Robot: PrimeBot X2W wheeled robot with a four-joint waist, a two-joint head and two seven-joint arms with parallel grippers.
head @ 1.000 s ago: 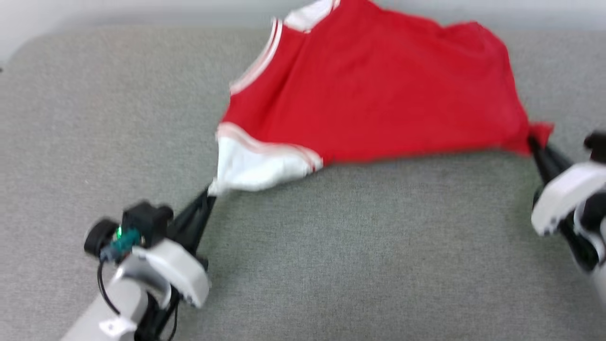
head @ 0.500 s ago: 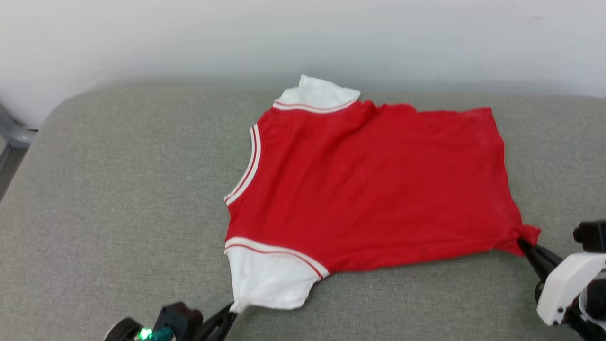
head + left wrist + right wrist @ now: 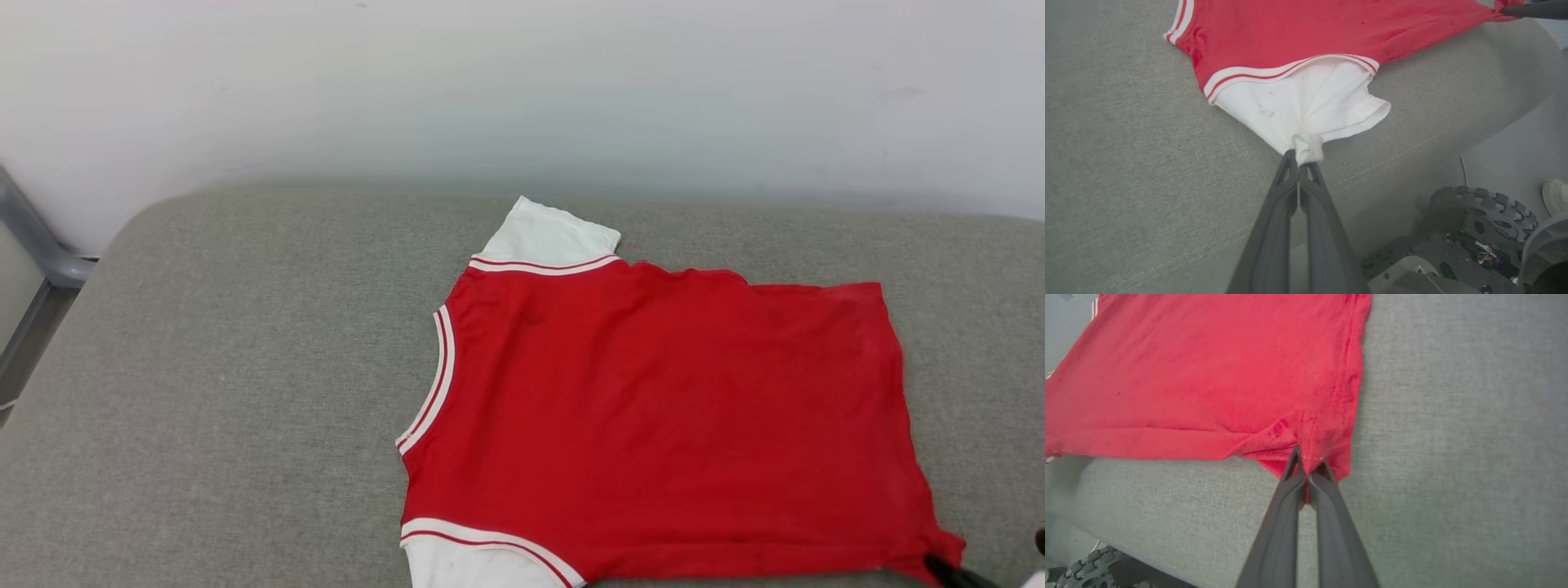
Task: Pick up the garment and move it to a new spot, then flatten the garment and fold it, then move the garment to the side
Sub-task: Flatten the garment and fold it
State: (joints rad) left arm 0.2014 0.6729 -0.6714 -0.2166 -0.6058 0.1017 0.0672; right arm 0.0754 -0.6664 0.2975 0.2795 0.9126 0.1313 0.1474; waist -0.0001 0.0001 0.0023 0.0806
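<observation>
The garment [image 3: 653,425] lies spread on the grey cushion [image 3: 245,392], plain red side up. One white sleeve points to the far side and the other to the near edge. In the left wrist view my left gripper [image 3: 1301,160] is shut on the bunched tip of the near white sleeve [image 3: 1306,110], close to the cushion's front edge. My right gripper [image 3: 1306,473] is shut on the red hem corner of the garment [image 3: 1208,367]. Its dark tip [image 3: 939,566] shows at the lower right of the head view. Any chest lettering is hidden.
A white wall [image 3: 522,82] rises behind the cushion and a grey metal frame [image 3: 33,245] stands at its far left. The cushion's front edge [image 3: 1412,151] runs just below the held sleeve. My wheeled base [image 3: 1478,212] sits on the floor beyond it.
The garment has gone from stretched and raised to lying flat on the cushion. Both grippers kept their hold and drew back to the near edge. The head view has also shifted.
</observation>
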